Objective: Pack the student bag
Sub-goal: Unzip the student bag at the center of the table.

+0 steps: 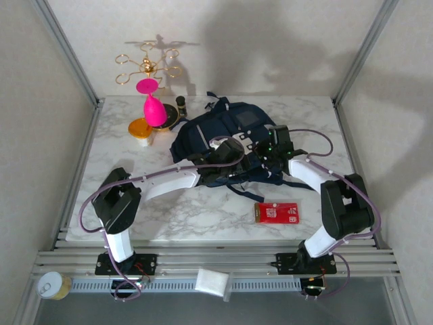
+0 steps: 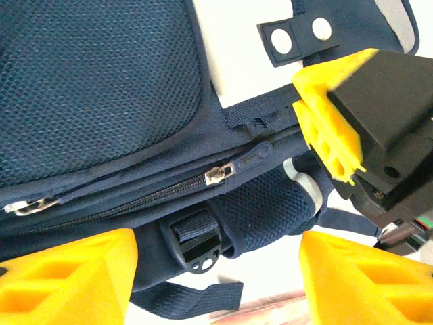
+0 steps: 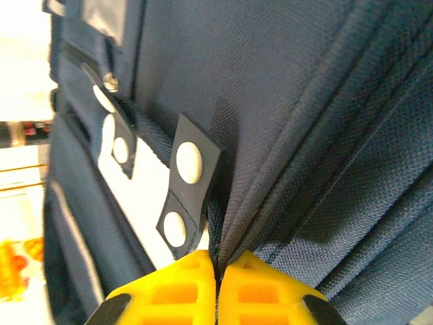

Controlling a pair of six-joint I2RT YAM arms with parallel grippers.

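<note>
student bag [image 1: 203, 132]: navy | right gripper [image 3: 218, 272]: yellow | card [image 1: 277, 212]: red

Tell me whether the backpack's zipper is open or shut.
Shut, as far as visible: left of its slider, the zipper on the student bag shows meshed teeth, no gap. Its remainder is hidden.

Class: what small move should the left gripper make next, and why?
Probably lower the left gripper and close on the zipper pull: its jaws stand open above it, the zip teeth look closed, and the right gripper is shut, pinching fabric of the student bag.
</note>
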